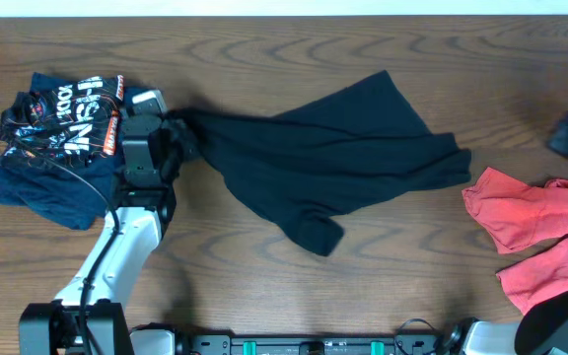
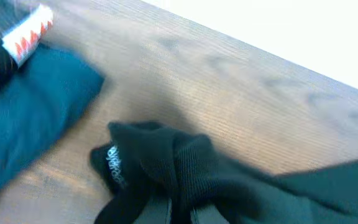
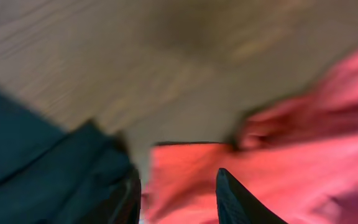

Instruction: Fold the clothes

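Two hands differ: the left hand (image 1: 176,135) pinches the black garment (image 1: 333,158) by its corner, likely to drag it flat across the tabletop (image 1: 264,49); the right hand (image 3: 176,183) hangs spread over the coral garment (image 1: 531,222).

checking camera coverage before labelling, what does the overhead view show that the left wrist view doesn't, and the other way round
Only overhead: the coral-red garment at the right, and the black garment spread out in full. Only left wrist: the small white logo on the black garment's bunched corner. Both: that corner gathered at the left gripper, the navy printed clothes and the wooden table.
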`<state>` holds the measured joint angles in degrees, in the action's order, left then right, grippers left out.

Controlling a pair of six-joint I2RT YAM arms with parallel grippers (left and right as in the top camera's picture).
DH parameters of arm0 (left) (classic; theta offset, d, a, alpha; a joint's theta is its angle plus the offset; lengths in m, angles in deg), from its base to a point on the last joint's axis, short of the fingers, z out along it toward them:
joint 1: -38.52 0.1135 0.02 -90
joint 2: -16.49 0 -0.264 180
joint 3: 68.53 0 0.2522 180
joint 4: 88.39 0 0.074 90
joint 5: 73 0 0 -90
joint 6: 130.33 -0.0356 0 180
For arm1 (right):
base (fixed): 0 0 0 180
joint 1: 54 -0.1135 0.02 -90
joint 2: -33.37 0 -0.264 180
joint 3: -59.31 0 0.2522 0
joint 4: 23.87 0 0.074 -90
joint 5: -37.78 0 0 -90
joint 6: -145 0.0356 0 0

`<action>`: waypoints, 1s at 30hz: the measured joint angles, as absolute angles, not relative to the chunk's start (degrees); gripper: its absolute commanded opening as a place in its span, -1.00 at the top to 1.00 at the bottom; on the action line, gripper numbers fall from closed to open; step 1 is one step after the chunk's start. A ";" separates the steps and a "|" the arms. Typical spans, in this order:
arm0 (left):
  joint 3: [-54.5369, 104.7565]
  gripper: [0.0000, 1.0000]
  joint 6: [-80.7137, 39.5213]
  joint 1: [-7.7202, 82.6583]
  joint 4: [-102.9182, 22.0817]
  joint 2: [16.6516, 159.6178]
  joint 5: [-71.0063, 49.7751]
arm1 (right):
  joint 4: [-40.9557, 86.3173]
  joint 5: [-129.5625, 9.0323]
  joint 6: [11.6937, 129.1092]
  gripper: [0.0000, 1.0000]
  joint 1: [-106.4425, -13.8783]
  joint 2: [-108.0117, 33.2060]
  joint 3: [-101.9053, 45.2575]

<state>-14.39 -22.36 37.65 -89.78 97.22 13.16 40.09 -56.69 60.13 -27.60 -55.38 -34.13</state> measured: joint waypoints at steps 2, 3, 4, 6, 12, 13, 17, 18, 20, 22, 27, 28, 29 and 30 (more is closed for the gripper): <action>-12.22 0.86 -22.36 37.65 -90.15 97.87 13.16 | 40.20 -58.05 59.34 0.24 -31.17 -55.38 -34.02; -10.76 0.67 -22.38 37.65 -90.24 98.42 13.16 | 40.16 -58.48 59.01 0.23 -33.00 -55.38 -33.76; -9.40 0.24 -22.66 37.65 -90.15 98.88 13.19 | 40.18 -58.88 58.80 0.23 -34.45 -55.38 -33.41; -6.78 -0.46 -22.40 37.65 -88.97 99.62 13.12 | 40.33 -59.40 58.40 0.28 -37.55 -55.40 -32.05; -3.89 -0.96 -22.14 37.68 -72.49 99.58 6.70 | 43.00 -58.94 58.66 0.58 -42.36 -57.02 -26.26; -4.03 -0.96 -22.09 37.68 -68.67 99.60 4.92 | 43.02 -58.05 59.12 0.49 -42.49 -57.50 -24.79; -4.27 -0.96 -20.83 37.65 -55.10 99.71 -2.31 | 42.45 -54.59 61.64 0.09 -42.45 -59.53 -19.77; -4.31 -0.96 -20.69 37.65 -52.65 99.71 -4.08 | 41.66 -53.87 61.90 0.03 -42.45 -59.93 -18.43; -4.31 -0.96 -20.52 37.46 -48.52 99.71 -6.55 | 40.13 -52.76 62.38 -0.02 -42.45 -60.41 -16.09; -4.33 -0.96 -20.39 36.98 -45.19 99.71 -7.82 | 38.23 -51.69 62.66 -0.04 -42.45 -60.76 -14.30; -4.33 -0.96 -20.13 33.52 -43.14 99.71 -9.81 | 33.93 -47.51 63.56 0.07 -42.42 -62.18 -10.48; -4.33 -0.96 -20.02 32.65 -43.14 99.71 -9.92 | 33.34 -46.55 63.71 0.25 -42.42 -62.72 -9.82; -4.33 -0.96 -19.97 31.93 -43.12 99.71 -10.03 | 33.18 -45.87 63.71 0.61 -42.42 -63.23 -9.36; -4.33 -0.96 -19.97 31.08 -43.12 99.71 -10.03 | 33.25 -44.91 64.13 0.96 -42.36 -63.88 -8.88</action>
<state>-4.33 -19.97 31.08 -43.12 99.71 -10.03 33.25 -44.91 64.13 -42.36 -63.88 -8.88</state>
